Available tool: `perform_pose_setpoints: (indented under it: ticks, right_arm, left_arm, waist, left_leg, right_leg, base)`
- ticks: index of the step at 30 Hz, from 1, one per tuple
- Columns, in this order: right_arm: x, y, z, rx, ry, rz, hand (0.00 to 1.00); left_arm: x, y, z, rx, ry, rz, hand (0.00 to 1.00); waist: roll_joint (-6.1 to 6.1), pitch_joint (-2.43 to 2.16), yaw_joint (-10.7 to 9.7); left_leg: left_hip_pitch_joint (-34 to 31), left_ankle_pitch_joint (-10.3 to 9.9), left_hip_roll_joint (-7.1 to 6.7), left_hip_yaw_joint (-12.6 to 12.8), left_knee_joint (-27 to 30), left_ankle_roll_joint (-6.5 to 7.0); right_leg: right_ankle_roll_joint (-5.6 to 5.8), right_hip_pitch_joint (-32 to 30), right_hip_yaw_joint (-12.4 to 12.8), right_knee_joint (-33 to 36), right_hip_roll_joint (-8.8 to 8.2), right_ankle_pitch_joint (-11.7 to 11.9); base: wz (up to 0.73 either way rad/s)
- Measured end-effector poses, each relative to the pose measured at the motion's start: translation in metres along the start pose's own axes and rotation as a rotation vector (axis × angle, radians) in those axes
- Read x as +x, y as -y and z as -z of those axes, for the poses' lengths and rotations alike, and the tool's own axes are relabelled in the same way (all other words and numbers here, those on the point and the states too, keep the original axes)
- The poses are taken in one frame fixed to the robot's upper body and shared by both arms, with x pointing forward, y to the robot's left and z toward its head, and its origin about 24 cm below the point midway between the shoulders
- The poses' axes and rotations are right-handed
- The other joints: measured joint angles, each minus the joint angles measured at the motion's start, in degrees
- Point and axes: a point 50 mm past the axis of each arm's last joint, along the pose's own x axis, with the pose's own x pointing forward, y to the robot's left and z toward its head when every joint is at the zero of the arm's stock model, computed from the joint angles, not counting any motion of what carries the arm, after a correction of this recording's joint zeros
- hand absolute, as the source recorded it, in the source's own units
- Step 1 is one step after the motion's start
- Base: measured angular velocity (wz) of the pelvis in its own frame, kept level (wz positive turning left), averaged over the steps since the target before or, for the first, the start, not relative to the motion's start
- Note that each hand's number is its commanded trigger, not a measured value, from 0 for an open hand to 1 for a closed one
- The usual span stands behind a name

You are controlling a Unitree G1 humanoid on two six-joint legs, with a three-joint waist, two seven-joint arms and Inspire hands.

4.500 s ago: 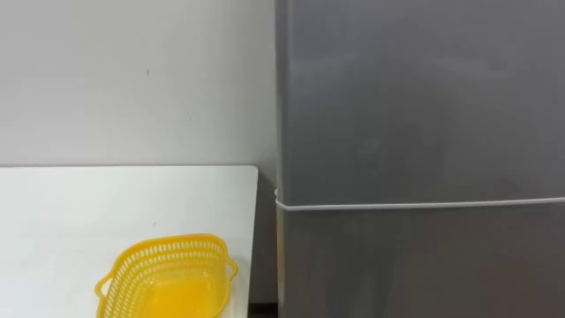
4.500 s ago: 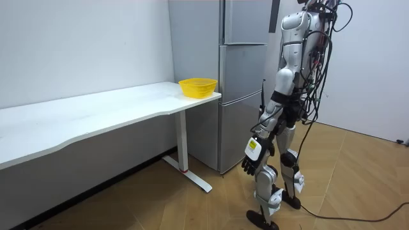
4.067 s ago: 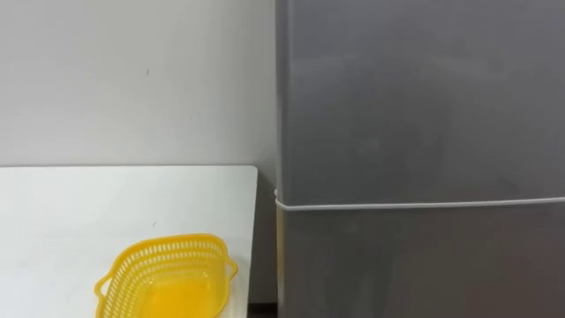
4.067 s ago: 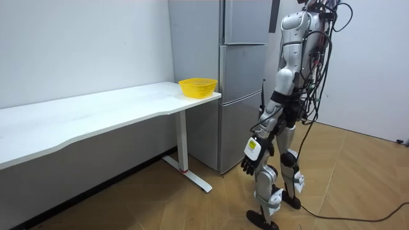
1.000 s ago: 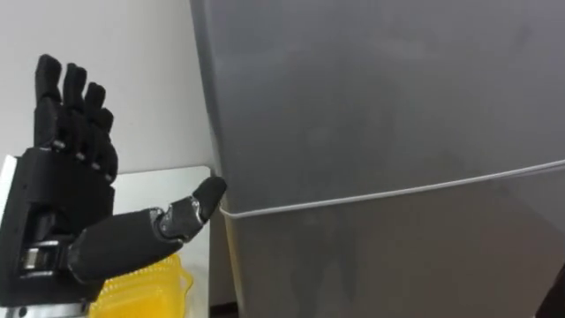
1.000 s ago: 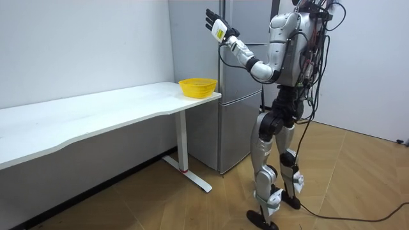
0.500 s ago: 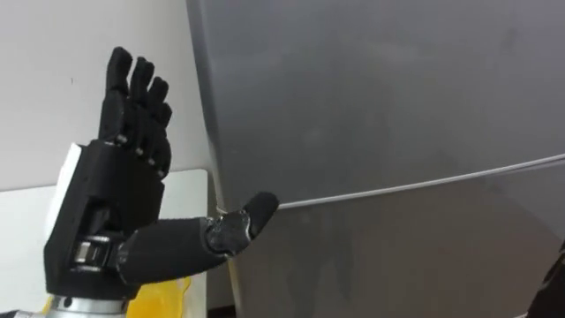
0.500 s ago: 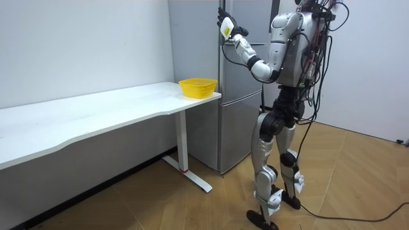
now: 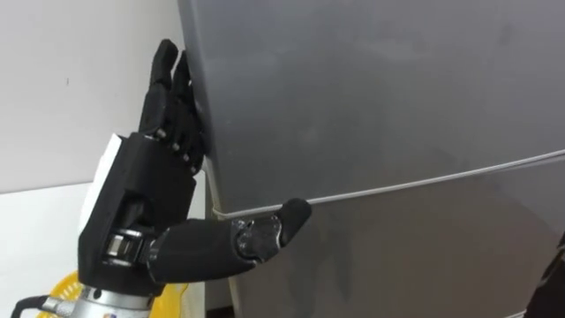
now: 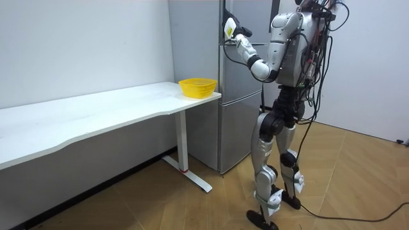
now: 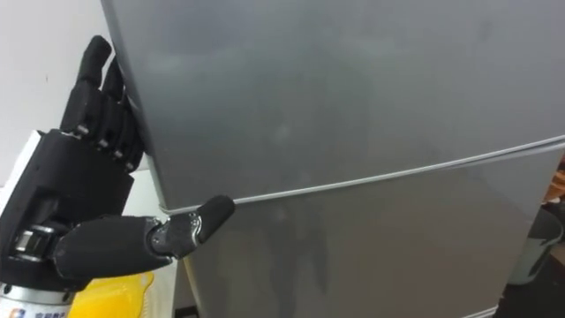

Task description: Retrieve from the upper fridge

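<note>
The grey fridge fills the view; its upper door [image 9: 371, 97] is closed, with a pale seam between it and the lower door [image 9: 424, 256]. My left hand [image 9: 141, 203] is raised at the upper door's left edge. Its straight fingers [image 9: 172, 84] lie along that edge and its thumb [image 9: 265, 237] reaches across the front at the seam. The hand is open and holds nothing. In the room view I stand upright facing the fridge [image 10: 239, 83], left hand [image 10: 230, 27] up at the door's edge. What is inside the fridge is hidden.
A yellow mesh basket [image 10: 197, 86] stands on the end of the long white table [image 10: 96, 115], right beside the fridge's left side; part of the basket [image 11: 115, 296] shows below my hand. A white wall runs behind the table. Wooden floor lies behind me.
My left arm rose from beside my hip to shoulder height. In the last second the hand moved right until its fingers reached the upper door's left edge. The door has stayed closed.
</note>
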Motion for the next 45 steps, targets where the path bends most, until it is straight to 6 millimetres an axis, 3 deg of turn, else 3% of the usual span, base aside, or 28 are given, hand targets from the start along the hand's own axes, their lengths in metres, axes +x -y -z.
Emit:
perform_pose_setpoints:
  ticks: [5,6,7,24,40,45]
  right_arm:
    - [0.001,-0.002,-0.001,-0.002,-0.008,-0.001,0.0]
    - [0.001,-0.002,-0.001,-0.002,-0.009,-0.001,0.0]
    - [0.001,-0.002,-0.002,-0.002,-0.012,-0.002,0.0]
    - [0.001,-0.002,-0.001,-0.001,-0.029,-0.005,0.0]
    - [0.001,-0.003,-0.002,-0.014,-0.024,-0.005,0.0]
    - [0.002,-0.003,-0.004,-0.031,-0.022,-0.015,0.0]
  left_arm:
    - [0.0,0.002,0.001,-0.007,-0.003,0.009,0.0]
    - [0.0,0.003,0.001,-0.008,-0.003,0.009,0.89]
    - [0.0,0.003,0.001,-0.008,-0.005,0.01,1.0]
    - [-0.001,-0.011,0.001,-0.037,-0.01,-0.133,1.0]
    - [-0.002,-0.006,0.003,-0.114,-0.009,-0.125,1.0]
    - [-0.004,-0.003,0.007,-0.272,-0.018,-0.091,1.0]
  waist:
    - [-0.38,0.23,-0.1]
    - [-0.41,0.25,-0.1]
    - [-0.44,0.26,-0.1]
    - [-0.74,0.09,0.5]
    - [-0.68,0.0,0.5]
    - [-0.62,-0.04,0.5]
  left_leg:
    - [0.0,0.0,-0.01,0.0,0.0,0.01]
    - [0.0,0.0,-0.01,0.0,0.0,0.01]
    - [0.0,0.0,-0.01,0.0,0.0,0.01]
    - [-0.1,0.0,-0.06,-0.2,0.0,0.03]
    - [-1.0,0.1,-0.1,-0.4,0.4,0.25]
    - [-1.3,0.2,-0.1,-0.7,0.6,0.27]
  right_leg:
    - [0.0,0.1,0.0,0.0,0.02,0.0]
    - [0.0,0.1,0.0,0.0,0.02,0.0]
    - [0.0,0.1,0.0,0.0,0.02,0.0]
    - [0.0,0.1,0.2,0.1,0.02,0.0]
    - [0.0,-0.5,0.1,0.7,0.01,0.0]
    - [-0.02,-0.7,-0.4,0.7,-0.03,0.1]
  base:
    - [0.0]
    - [0.0]
    - [0.0]
    - [0.0]
    - [0.01]
    - [0.04]
